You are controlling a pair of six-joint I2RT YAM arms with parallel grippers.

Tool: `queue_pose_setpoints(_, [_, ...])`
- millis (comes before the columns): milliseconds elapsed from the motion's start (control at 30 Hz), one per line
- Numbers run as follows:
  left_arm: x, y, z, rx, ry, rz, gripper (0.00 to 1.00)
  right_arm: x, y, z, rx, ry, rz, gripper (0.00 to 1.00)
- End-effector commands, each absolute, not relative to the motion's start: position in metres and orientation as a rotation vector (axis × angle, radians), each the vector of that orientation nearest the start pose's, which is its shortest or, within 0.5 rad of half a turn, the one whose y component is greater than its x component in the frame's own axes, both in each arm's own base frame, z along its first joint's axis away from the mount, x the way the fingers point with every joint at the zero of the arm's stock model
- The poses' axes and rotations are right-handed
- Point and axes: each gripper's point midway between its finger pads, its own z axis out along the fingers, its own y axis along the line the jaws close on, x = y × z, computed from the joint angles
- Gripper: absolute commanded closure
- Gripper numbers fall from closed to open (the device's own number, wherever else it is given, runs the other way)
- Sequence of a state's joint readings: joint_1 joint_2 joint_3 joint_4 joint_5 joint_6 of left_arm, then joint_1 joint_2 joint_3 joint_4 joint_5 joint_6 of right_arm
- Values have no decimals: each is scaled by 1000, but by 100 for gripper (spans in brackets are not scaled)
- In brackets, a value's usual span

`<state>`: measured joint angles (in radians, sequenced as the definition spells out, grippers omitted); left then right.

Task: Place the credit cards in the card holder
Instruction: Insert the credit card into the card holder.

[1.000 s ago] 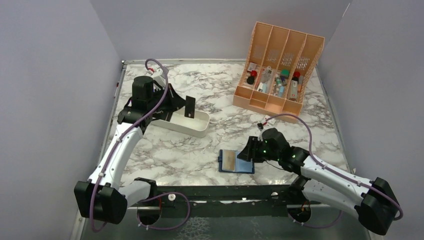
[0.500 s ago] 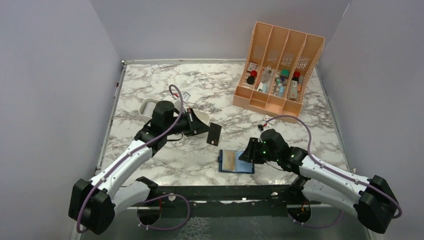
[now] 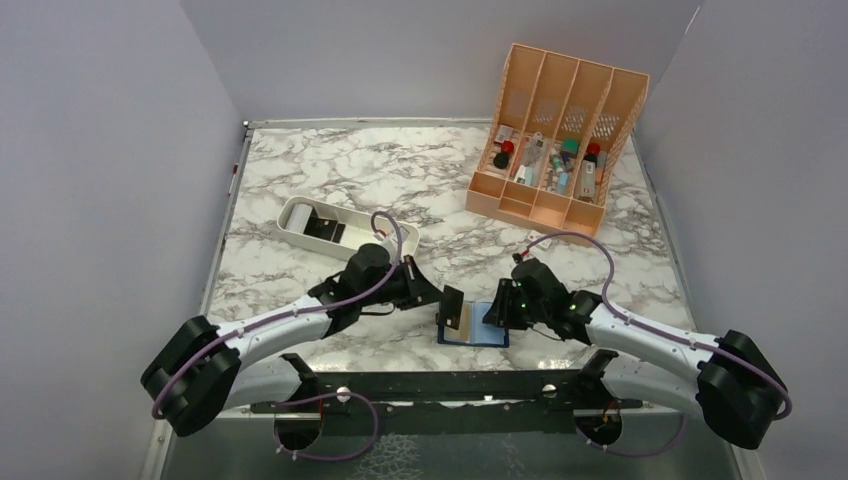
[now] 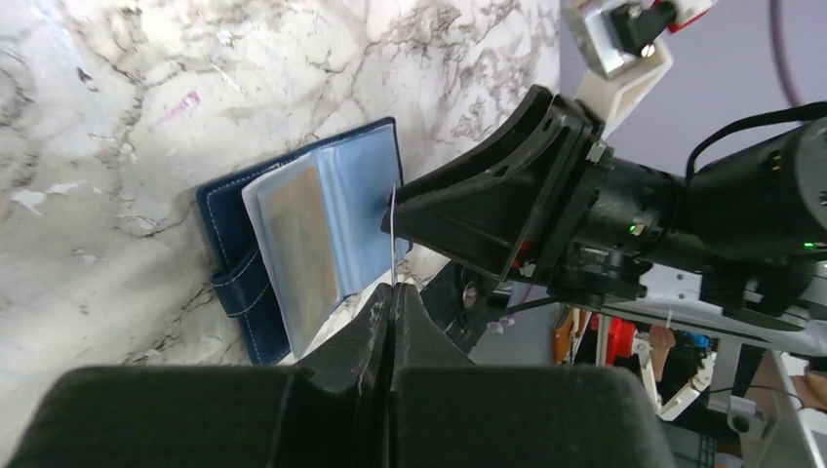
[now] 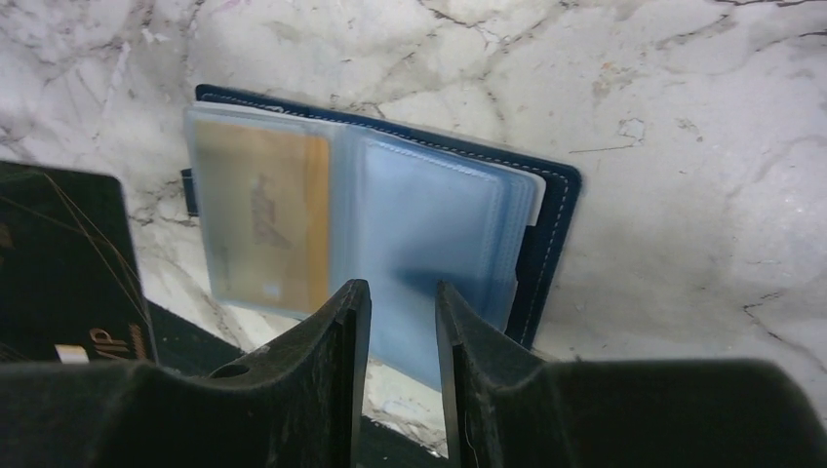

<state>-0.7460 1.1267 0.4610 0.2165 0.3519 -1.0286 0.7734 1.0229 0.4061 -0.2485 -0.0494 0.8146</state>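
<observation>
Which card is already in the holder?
The gold card, inside the card holder's clear sleeve. The black card is outside it, pinched in the shut left claw.

I count more than two cards: one tan card (image 5: 261, 219), one black card (image 5: 63, 253) in the left claw, more black cards in the white tray. One card holder (image 5: 551, 224), one white tray (image 3: 290, 212), one orange organizer (image 3: 560, 130) at one o'clock

Marble-patterned table (image 3: 400, 170) — white tray (image 3: 295, 228), orange file organizer (image 3: 540, 205), open navy card holder (image 3: 478, 332) on it

The card holder (image 5: 558, 205) is navy with pale blue sleeves. The gold card (image 5: 261, 210) is tan-toned, the black card (image 5: 59, 253) gold-lettered. The worktop (image 3: 330, 170) is white, grey-veined marble.
</observation>
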Motion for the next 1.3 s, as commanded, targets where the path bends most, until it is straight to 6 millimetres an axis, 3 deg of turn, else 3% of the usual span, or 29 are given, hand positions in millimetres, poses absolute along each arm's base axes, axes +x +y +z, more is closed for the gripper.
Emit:
queue_pose_setpoints(0, [186, -317, 135, -98, 2228, -1406, 100, 161, 195, 28, 41, 2593, 603, 65])
queue_pose_setpoints(200, [189, -328, 118, -91, 2255, -1345, 100, 164, 182, 23, 62, 2601, 504, 65])
queue_pose_setpoints(533, [189, -333, 93, -92, 2302, -1265, 100, 160, 183, 16, 88, 2620, 520, 67])
queue_pose_setpoints(733, [186, -333, 80, -118, 2335, -1232, 100, 162, 185, 28, 113, 2604, 541, 67])
queue_pose_setpoints(833, [185, -336, 78, -113, 2336, -1233, 100, 167, 180, 34, 136, 2587, 499, 67])
queue_pose_setpoints(1267, [178, -344, 74, -116, 2339, -1236, 100, 163, 166, 26, 187, 2616, 410, 63])
